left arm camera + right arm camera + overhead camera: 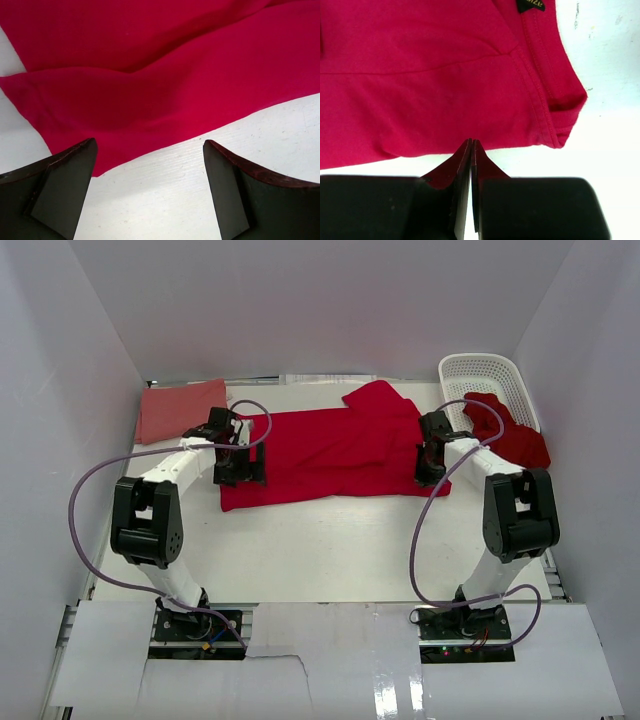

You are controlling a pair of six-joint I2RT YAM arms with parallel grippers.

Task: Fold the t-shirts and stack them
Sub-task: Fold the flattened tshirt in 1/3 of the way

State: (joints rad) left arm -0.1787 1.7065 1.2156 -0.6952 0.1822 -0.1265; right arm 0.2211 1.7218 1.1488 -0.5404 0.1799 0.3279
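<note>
Right wrist: right claw (471, 143) closed at red t-shirt (420, 75) hem, grip unclear; left claw (150, 142) wide.

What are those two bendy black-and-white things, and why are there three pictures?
They are two robot arms bolted to a table. The big picture looks down from above; the other two come from cameras on each wrist. A red t-shirt lies spread between them, a folded pink shirt sits far left, and another red shirt hangs from a white basket. The left gripper is open over the shirt's edge. The right gripper is shut at the hem; whether it pinches cloth, I cannot tell.
</note>
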